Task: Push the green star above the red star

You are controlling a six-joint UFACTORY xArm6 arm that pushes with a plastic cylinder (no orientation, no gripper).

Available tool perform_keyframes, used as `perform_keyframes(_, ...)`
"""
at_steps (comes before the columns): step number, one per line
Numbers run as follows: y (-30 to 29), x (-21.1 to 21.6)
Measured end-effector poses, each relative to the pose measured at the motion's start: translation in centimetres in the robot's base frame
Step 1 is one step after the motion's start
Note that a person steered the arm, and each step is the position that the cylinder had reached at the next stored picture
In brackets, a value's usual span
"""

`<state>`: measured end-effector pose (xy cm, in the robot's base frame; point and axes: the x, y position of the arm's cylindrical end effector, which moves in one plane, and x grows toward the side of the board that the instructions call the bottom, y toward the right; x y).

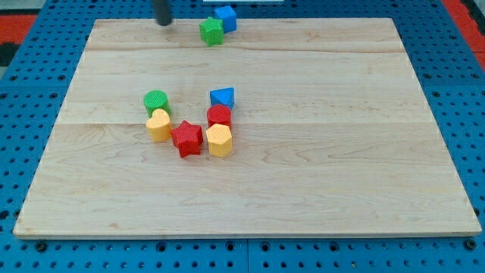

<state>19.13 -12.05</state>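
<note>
The green star (212, 31) lies near the view's top edge of the wooden board (318, 174), touching a blue block (226, 17) at its upper right. The red star (186, 138) lies near the board's middle, in a cluster of blocks. My tip (163, 23) is at the view's top, to the left of the green star and apart from it. The rod above it runs out of view.
Around the red star: a yellow heart (159, 126) to its left, a green cylinder (155, 101) above that, a yellow hexagon (219, 140) to its right, a red cylinder (219, 116) and a blue triangle (223, 97) above the hexagon.
</note>
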Motion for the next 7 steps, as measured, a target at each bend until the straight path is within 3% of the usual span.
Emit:
perform_keyframes(3, 13.0, 2.4)
perform_keyframes(4, 11.7, 5.6)
perform_keyframes(6, 11.0, 0.1)
perform_keyframes(7, 8.5, 4.3)
